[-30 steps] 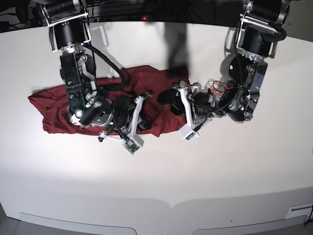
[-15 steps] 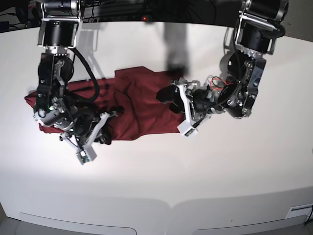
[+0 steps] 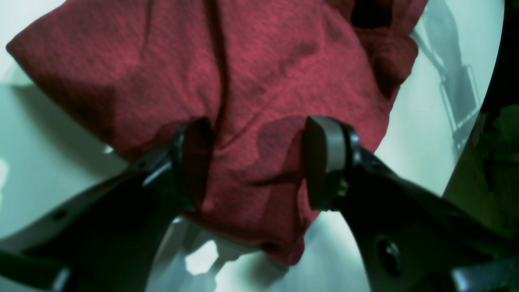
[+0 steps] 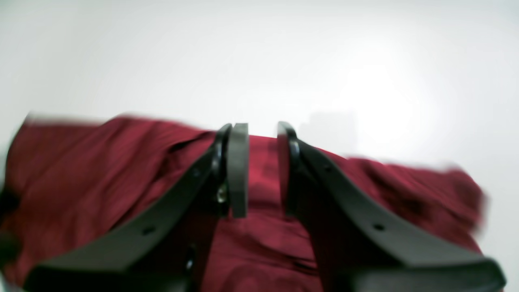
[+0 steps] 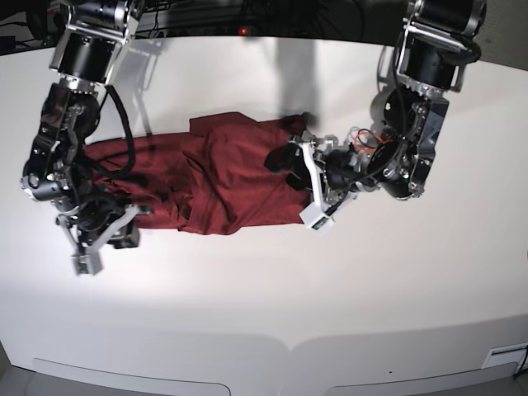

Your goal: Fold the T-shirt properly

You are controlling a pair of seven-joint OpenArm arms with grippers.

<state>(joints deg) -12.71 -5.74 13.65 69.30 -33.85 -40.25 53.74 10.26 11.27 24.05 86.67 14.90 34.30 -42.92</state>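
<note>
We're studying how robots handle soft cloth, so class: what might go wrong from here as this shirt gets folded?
The left gripper stands open over the maroon shirt; closing might bunch its creases.

The folded-over section looks wrinkled, so further folds could come out uneven.

Wrinkled, matt cloth shirt [image 5: 247, 173]; smooth table [image 5: 330, 305].

A smooth white table [image 5: 313, 305] fills the base view and carries a dark red shirt [image 5: 239, 177]. The shirt lies directly on it in a wrinkled, partly folded heap, with soft shadows falling on the pale surface beside the cloth.
</note>
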